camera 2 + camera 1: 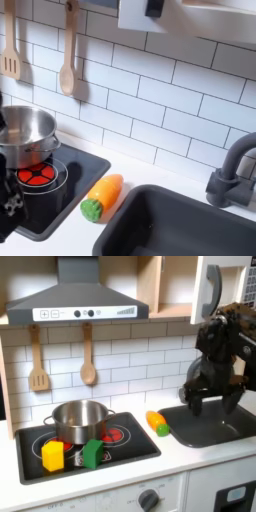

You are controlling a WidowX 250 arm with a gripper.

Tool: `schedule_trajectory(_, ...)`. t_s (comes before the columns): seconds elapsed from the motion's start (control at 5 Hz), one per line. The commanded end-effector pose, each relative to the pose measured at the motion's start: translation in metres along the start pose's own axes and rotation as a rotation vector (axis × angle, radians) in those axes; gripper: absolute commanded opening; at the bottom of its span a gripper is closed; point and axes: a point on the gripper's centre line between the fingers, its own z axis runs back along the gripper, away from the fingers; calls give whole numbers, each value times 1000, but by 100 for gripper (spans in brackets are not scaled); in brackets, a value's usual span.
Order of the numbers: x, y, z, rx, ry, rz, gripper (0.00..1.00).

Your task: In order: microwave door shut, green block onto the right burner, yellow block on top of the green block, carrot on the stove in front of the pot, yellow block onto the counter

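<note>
The microwave door [211, 291] stands open at the upper right of the first exterior view. My black gripper [196, 404] hangs below it over the sink, fingers pointing down, open and holding nothing. The green block [93, 452] and the yellow block [53, 455] sit side by side on the stove's front edge, yellow to the left. A steel pot [80, 416] [24, 135] stands on the back of the stove. The carrot [157, 422] [102, 196] lies on the counter between stove and sink. The right burner [112, 435] glows red and is bare.
The dark sink [215, 424] [180, 225] has a faucet [232, 175] at the second exterior view's right. Two wooden utensils [87, 356] hang on the tiled wall under the range hood [80, 301]. A dark blurred shape [10, 208] shows at the second exterior view's lower left edge.
</note>
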Motion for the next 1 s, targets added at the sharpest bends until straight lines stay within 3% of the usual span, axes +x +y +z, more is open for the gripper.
schedule_trajectory(0.0, 10, -4, -7, 4, 42, -26, 100)
schedule_trajectory(0.2, 19, -7, -16, -11, 69, -25, 100)
schedule_trajectory(0.8, 44, -18, -21, -14, 60, -59, 100)
